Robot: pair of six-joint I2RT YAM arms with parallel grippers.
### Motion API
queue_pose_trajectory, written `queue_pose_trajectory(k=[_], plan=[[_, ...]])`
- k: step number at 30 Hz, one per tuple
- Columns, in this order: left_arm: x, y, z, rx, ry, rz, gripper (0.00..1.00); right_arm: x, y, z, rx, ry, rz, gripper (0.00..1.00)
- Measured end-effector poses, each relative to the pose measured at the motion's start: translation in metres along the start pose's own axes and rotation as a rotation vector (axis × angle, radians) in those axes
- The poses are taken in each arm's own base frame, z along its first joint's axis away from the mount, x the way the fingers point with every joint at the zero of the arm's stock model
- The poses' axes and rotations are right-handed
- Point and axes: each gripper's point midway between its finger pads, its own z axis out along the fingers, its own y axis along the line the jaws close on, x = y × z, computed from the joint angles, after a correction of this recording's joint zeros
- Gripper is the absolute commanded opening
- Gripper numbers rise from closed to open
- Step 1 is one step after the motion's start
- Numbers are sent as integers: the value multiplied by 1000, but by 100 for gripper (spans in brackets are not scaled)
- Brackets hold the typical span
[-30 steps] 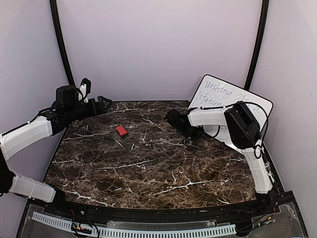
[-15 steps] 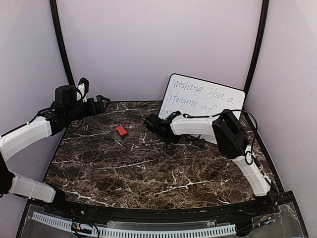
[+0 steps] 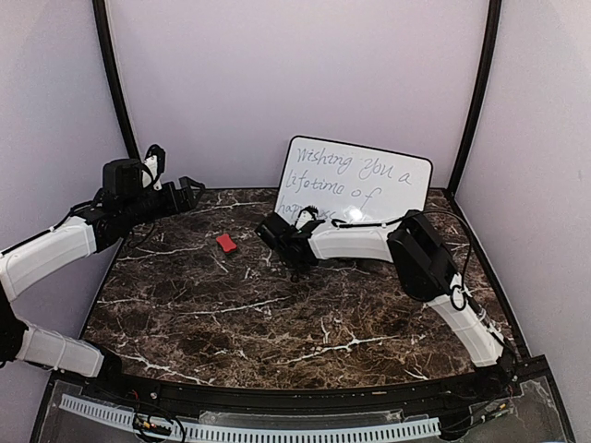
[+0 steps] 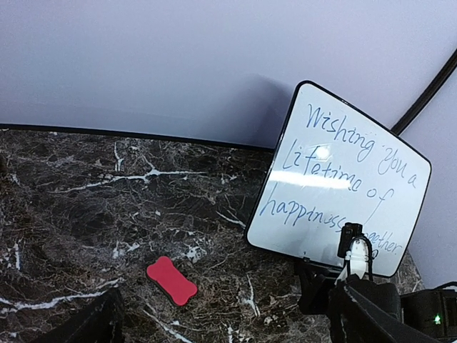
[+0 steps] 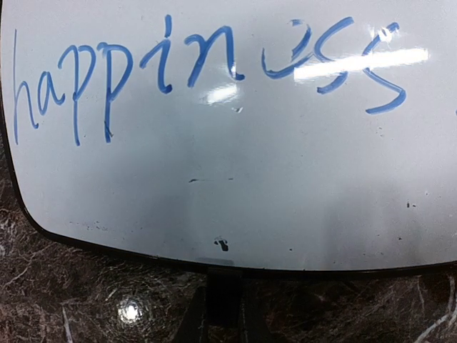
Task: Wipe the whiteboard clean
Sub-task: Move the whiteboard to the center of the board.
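Observation:
The whiteboard [image 3: 358, 177] stands upright at the back middle of the table, with blue handwriting across its face [image 4: 335, 179]. My right gripper [image 3: 300, 224] is shut on its bottom edge, a dark finger [image 5: 225, 286] clamped just under the word "happiness" on the whiteboard [image 5: 235, 164]. A small red eraser [image 3: 225, 243] lies flat on the marble to the board's left, also in the left wrist view [image 4: 171, 280]. My left gripper [image 3: 191, 191] hovers at the back left, open and empty, its fingers [image 4: 96, 325] wide apart above the eraser's side of the table.
The dark marble table [image 3: 277, 314] is closed in by grey walls at the back and both sides. Black curved poles [image 3: 111, 83] [image 3: 476, 92] rise at the back corners. The right arm's elbow [image 3: 420, 245] juts over the right half of the table.
The right arm has carried the whiteboard leftward, from the back right corner to the back middle. The left arm has stayed in place, its jaws a little wider.

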Motion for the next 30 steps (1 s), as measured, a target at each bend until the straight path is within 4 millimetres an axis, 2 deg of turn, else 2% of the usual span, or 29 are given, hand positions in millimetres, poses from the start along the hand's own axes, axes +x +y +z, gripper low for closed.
queue_pose_trajectory(k=[7, 11, 14, 17, 22, 26, 30], plan=[[0, 1, 0, -3, -1, 0, 99, 5, 19, -1, -95, 17, -9, 35], [0, 1, 0, -5, -1, 0, 99, 19, 12, -5, -127, 42, -42, 44], [0, 1, 0, -7, -1, 0, 99, 23, -2, -15, -136, 62, -68, 48], [0, 1, 0, -7, -1, 0, 99, 17, -19, -30, -142, 62, -62, 50], [0, 1, 0, -7, -1, 0, 99, 8, -65, -53, -102, 50, -29, 50], [0, 1, 0, -5, -1, 0, 99, 9, -89, -56, -50, 40, -9, 49], [0, 1, 0, -4, 0, 0, 99, 10, -105, -52, 7, 39, 10, 46]])
